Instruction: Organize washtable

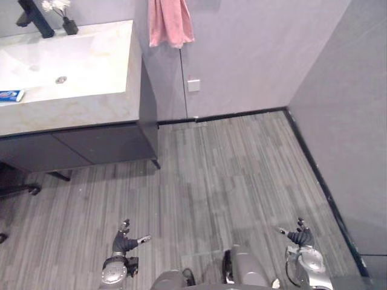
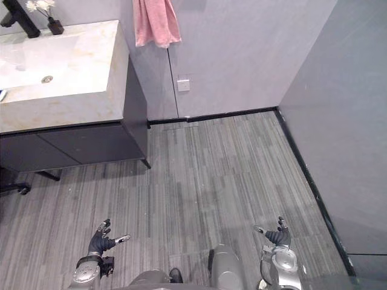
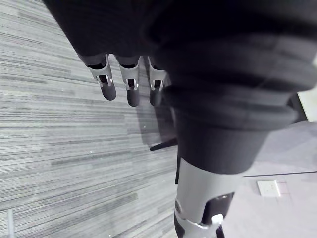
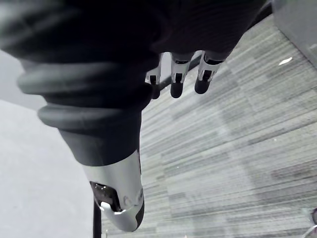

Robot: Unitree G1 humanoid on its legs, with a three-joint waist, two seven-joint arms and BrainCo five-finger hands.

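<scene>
The washtable (image 1: pixel 72 106) is a pale marble counter with a sunken basin, at the upper left over dark cabinets. On it stand a black faucet (image 1: pixel 35 17), a small dark vase of white flowers (image 1: pixel 66 18) and a blue-and-white toothpaste tube (image 1: pixel 11 95) at its left front edge. My left hand (image 1: pixel 126 240) hangs low over the wood floor, well short of the counter, fingers relaxed and empty. My right hand (image 1: pixel 299 234) hangs low at the right, also open and empty. In the wrist views the left hand's fingers (image 3: pixel 130 87) and the right hand's fingers (image 4: pixel 176 79) hold nothing.
A pink towel (image 1: pixel 170 23) hangs on the grey wall right of the counter. A white wall socket (image 1: pixel 193 85) sits below it. Grey wood-plank floor (image 1: pixel 230 169) runs between me and the walls; a grey wall (image 1: pixel 344 121) closes the right side.
</scene>
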